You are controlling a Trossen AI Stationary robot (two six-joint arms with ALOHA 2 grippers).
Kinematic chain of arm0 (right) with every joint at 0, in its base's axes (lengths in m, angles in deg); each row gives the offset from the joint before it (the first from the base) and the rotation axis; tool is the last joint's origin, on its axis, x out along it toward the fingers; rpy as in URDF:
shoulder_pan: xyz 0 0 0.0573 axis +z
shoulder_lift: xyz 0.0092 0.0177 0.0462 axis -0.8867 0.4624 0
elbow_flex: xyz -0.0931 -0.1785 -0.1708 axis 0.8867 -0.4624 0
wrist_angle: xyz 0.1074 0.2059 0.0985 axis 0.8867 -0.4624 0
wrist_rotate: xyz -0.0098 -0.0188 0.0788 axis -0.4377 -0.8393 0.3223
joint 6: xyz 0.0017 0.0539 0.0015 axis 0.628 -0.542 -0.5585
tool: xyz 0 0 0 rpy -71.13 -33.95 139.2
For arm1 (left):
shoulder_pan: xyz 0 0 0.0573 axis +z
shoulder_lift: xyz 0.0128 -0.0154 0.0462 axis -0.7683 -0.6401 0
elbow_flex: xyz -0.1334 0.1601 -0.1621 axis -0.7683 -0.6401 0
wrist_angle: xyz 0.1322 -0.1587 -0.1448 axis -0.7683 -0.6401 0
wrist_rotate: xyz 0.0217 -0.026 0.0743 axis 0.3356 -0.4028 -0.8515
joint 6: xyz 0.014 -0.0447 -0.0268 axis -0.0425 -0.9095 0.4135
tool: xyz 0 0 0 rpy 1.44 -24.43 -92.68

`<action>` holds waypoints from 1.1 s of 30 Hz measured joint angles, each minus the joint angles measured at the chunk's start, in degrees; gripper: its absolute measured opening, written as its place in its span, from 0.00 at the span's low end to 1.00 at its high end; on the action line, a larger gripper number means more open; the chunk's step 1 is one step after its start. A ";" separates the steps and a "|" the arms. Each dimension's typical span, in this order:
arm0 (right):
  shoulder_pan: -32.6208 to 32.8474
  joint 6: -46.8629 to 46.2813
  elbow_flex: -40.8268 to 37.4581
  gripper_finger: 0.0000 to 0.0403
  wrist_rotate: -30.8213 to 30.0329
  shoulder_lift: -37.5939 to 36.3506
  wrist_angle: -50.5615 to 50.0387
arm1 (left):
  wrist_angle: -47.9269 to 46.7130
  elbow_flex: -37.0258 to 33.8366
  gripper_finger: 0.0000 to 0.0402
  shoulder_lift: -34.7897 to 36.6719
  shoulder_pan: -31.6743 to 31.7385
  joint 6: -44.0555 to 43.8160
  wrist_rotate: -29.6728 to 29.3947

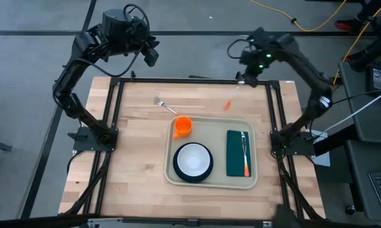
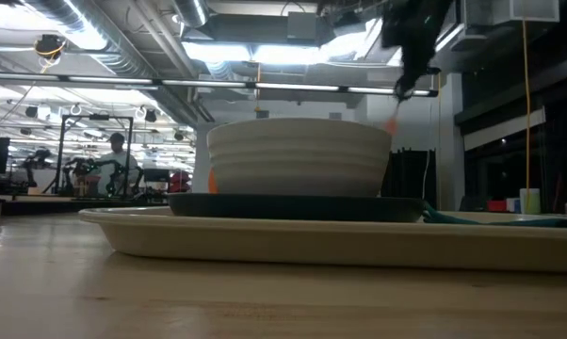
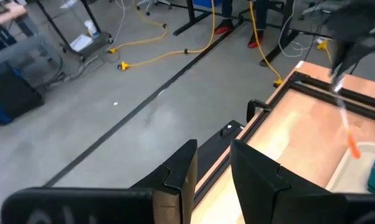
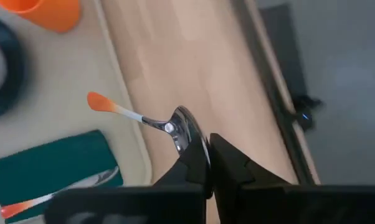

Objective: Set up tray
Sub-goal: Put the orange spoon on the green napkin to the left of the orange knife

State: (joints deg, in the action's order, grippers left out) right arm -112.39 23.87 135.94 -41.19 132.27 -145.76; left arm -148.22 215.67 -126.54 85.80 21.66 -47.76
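Bare wood surrounds the tray [image 1: 211,182] except a fork [image 1: 165,106] lying near its back-left corner.

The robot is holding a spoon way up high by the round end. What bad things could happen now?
The right gripper pinches the spoon only by the edge of its bowl, so it might slip and fall onto the table. On the way down, it could also bump the knife lying on the napkin, or the orange cup on the tray.

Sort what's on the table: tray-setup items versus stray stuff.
Job:
cream plastic tray
white bowl on dark teal plate
orange cup
green napkin with orange-handled knife
orange-handled spoon in right gripper
orange-handled fork on bare wood

Stray:
yellow floor cables
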 joint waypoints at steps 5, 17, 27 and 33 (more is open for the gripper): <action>0.11 -4.85 2.69 0.02 1.11 -9.92 -2.74 | -0.42 -1.18 0.23 -0.07 -0.30 -2.93 -0.16; 10.81 -12.51 2.69 0.02 6.91 -18.22 -6.25 | -0.22 -1.18 0.23 -0.02 -2.23 -1.75 0.90; 32.37 -37.37 0.23 0.02 7.62 -16.62 -6.17 | -8.16 -1.18 0.23 0.31 -2.29 0.85 6.46; 41.14 -48.55 -13.97 0.02 7.17 -16.91 -6.37 | -11.70 -1.18 0.23 0.92 -2.61 2.64 6.47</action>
State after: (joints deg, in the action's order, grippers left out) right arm -71.25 -24.68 121.96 -34.02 115.35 -152.14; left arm -159.92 214.50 -125.63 83.19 24.30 -41.29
